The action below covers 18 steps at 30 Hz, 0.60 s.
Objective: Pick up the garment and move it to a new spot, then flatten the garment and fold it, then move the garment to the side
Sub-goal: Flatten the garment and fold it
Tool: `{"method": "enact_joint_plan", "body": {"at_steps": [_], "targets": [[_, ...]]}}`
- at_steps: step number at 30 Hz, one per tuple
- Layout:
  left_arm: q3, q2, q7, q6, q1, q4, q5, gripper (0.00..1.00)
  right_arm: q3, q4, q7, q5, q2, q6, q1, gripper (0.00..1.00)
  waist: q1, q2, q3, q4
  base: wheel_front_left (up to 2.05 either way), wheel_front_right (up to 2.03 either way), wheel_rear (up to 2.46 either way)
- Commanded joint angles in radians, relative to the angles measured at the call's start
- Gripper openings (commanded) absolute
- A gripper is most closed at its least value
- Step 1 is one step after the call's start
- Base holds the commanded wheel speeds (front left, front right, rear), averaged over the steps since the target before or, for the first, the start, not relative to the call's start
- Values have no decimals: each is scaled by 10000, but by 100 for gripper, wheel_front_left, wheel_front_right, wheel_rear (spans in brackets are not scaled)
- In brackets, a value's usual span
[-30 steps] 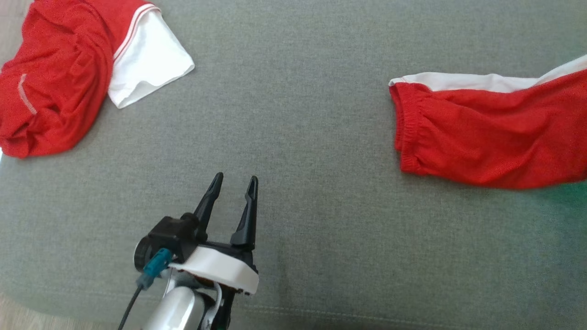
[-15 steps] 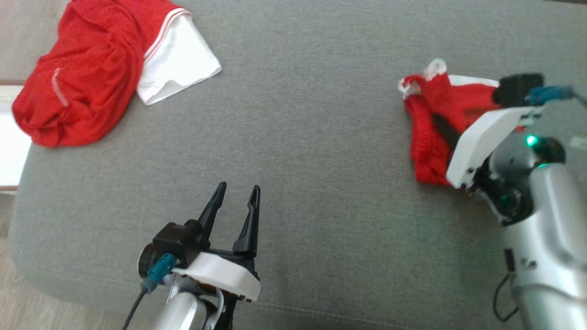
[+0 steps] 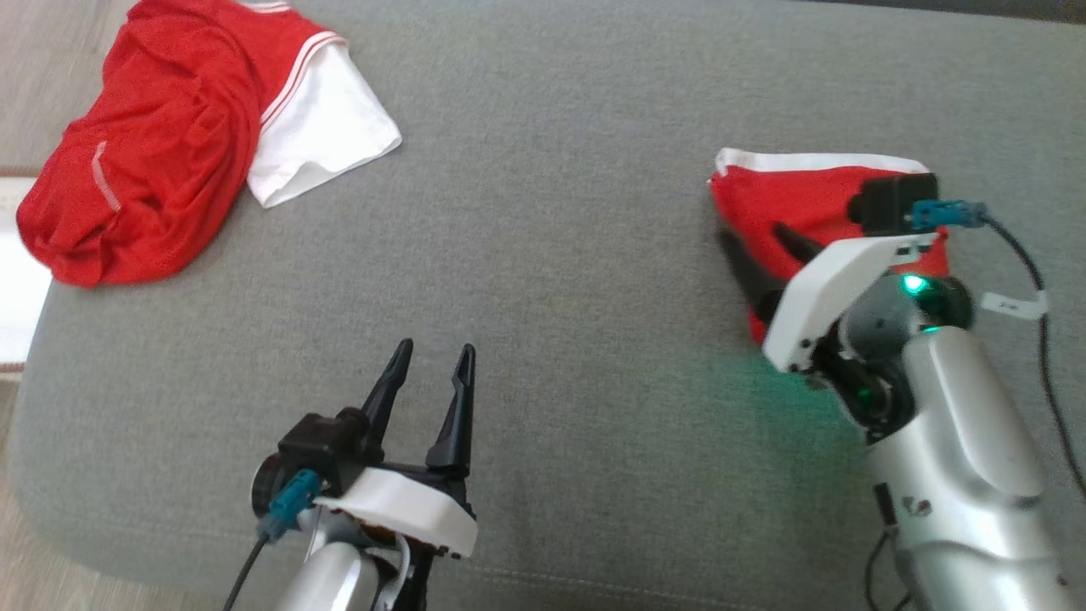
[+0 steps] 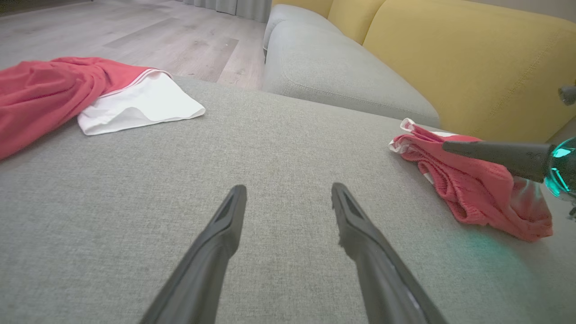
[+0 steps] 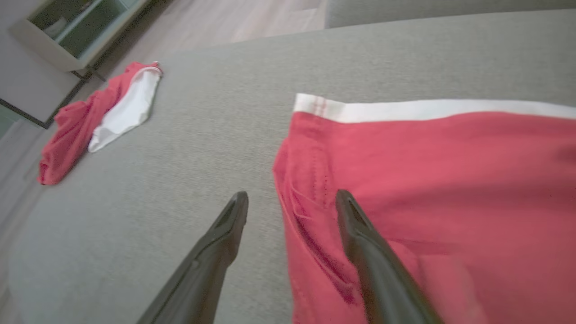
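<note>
Right gripper [image 3: 755, 238] is at the near left end of the red shorts [image 3: 802, 199], which lie on the right side of the grey cushion [image 3: 551, 255]. Its fingers are spread, with a clear gap between them and nothing pinched. In the right wrist view the gripper [image 5: 292, 195] straddles the gathered waistband edge of the shorts [image 5: 427, 157]: one finger is over bare cushion just beside the cloth, the other over the red fabric. I cannot tell whether either tip actually presses down. From the left wrist view, one dark finger [image 4: 495, 155] of the right gripper reaches across above the shorts [image 4: 468, 189] and looks slightly clear of them. The shorts lie roughly flat in the head view, with a white stripe along the far edge and the elastic end pointing toward the middle of the cushion. In the left wrist view the near edge is rumpled. A green light on the right wrist throws a green glow on the cushion beside them. Left gripper [image 3: 436, 346] is low and left in the head view, fingers parted and holding nothing. It points out over bare cushion, well apart from the shorts. A second garment [image 3: 161, 144], red with a white panel, is heaped at the far left corner of the cushion. A yellow sofa back [image 4: 472, 58] stands behind the shorts.
</note>
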Motion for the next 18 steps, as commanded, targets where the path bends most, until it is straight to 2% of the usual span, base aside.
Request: {"method": "enact_joint_plan", "body": {"at_steps": [1,4,7,12,17,18], "targets": [[399,-38,-122,13,-11,-205,62,100,434,-558,-194,343,218,-7,-183,100,0,0,-154,-124,0,0,0],[501,-38,-122,-15,56,-146,166,100,599,-1071,-538,816,270,-7,80,100,0,0,-367,-299,0,0,0],[679,-38,-122,-50,165,-123,258,100,501,-1693,-1002,809,204,-7,430,100,0,0,-567,-502,0,0,0],[1002,-39,-122,-110,444,-188,388,100,175,-2254,-2210,-319,-511,-7,1106,100,0,0,-880,-873,0,0,0],[1180,-39,-122,-177,759,-336,496,100,-421,-1870,-3241,-1380,-872,-7,1656,100,0,0,-1020,-1057,0,0,0],[1187,-39,-122,-192,795,-373,507,100,-462,-1741,-3397,-1590,-936,-7,1700,97,0,0,-1003,-1059,0,0,0]]}}
